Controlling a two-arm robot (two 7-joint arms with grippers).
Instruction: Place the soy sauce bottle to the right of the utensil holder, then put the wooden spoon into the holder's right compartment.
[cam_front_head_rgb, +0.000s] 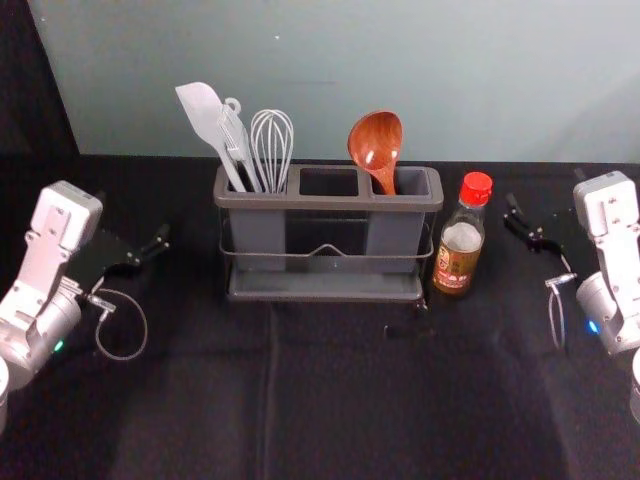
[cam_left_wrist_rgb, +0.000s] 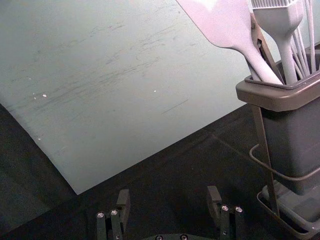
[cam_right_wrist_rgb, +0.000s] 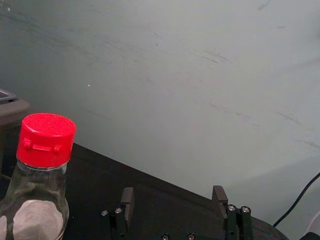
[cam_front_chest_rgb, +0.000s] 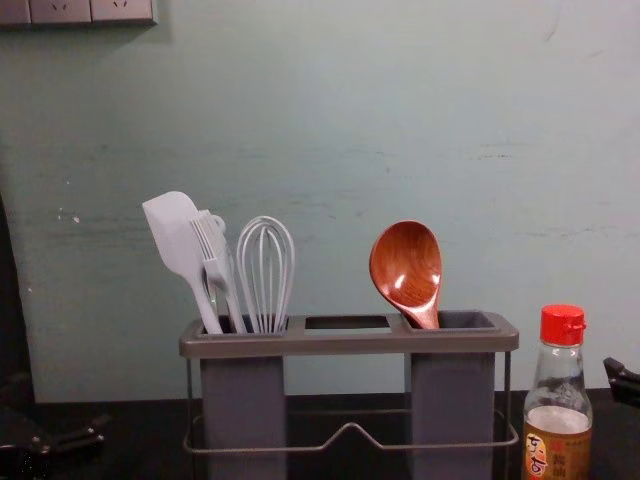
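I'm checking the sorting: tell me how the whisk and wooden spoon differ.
The wooden spoon is glossy reddish brown, the whisk pale. The spoon has a solid bowl, the whisk open loops. The spoon stands alone in the right compartment, the whisk with other utensils in the left compartment. Both stand head up in the utensil holder.

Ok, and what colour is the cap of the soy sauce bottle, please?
The cap is red, clearest in the right wrist view.
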